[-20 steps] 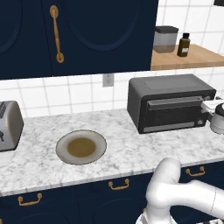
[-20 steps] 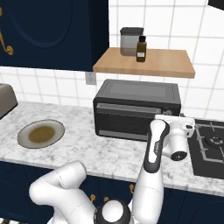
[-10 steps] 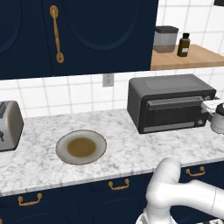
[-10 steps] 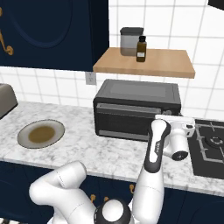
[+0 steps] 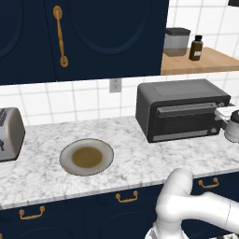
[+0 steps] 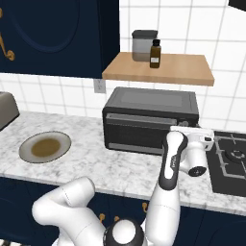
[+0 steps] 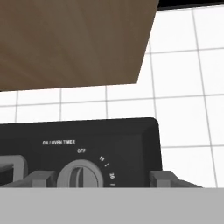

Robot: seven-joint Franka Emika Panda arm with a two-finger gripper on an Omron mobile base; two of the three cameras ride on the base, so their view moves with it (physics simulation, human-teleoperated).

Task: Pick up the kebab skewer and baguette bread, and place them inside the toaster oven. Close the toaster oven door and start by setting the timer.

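Observation:
The dark grey toaster oven (image 5: 182,109) (image 6: 151,120) stands at the back of the marble counter. Its door (image 5: 184,121) is shut. My gripper (image 6: 185,132) (image 5: 224,113) is up against the right end of the oven's front. In the hand view the round timer knob (image 7: 83,177) sits low between my fingers (image 7: 41,178), under the labels "ON / OVEN TIMER" and "OFF". The gripper (image 7: 103,178) is open: the left finger is close to the knob and a gap shows on the right. The kebab skewer and baguette bread are out of view.
A round plate (image 5: 86,156) (image 6: 44,146) with a brown centre lies on the counter left of the oven. A silver toaster (image 5: 9,133) stands at the far left. A wooden shelf (image 6: 158,69) with a jar and a bottle hangs above the oven. A black stove (image 6: 230,163) is to the right.

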